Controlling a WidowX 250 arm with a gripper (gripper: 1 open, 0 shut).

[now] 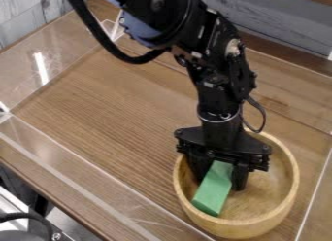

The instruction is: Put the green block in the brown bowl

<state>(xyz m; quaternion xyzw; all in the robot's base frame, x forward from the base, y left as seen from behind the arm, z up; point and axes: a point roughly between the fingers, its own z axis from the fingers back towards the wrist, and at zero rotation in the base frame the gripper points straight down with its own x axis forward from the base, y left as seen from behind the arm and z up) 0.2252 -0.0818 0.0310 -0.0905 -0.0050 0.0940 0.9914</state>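
Well, the tool [223,165] reaches into the brown bowl [274,208], perhaps to release the green block [213,190] safely inside; its opening and grip I can't tell.

Wooden tabletop [97,114], light brown, one, spanned most of the frame. Clear plastic-like edging [88,177], one strip, ran down the left side. Pale glare showed at upper left.

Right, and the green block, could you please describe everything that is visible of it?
The green block is a small, plain, bright-green bar with flat faces and a smooth-looking surface. It lies inside the brown bowl, toward its left side, slanting. Its upper end is hidden under the dark gripper, so I cannot tell whether the fingers touch it.
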